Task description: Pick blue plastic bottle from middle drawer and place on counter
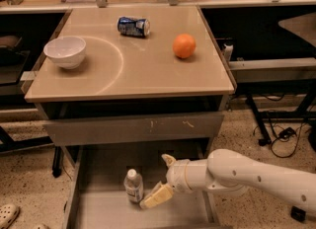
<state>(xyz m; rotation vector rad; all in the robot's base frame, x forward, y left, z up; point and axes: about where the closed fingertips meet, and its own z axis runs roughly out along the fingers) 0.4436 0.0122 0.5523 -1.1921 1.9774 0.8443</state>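
Note:
The blue plastic bottle (133, 185), clear with a white cap and pale label, stands upright on the grey floor of the open middle drawer (101, 173), low in the camera view. My gripper (160, 179) is open inside the drawer just right of the bottle. Its lower finger (155, 197) reaches almost to the bottle's base; the upper finger (169, 160) is farther back. It holds nothing. The tan counter (148, 70) with its pale arc mark lies above.
On the counter are a white bowl (65, 51) at left, a blue-and-silver can (133, 26) lying at the back, and an orange (184, 46) at right. A shut grey drawer front (133, 127) with scratches overhangs the open drawer. Cables (281, 134) lie on the floor, right.

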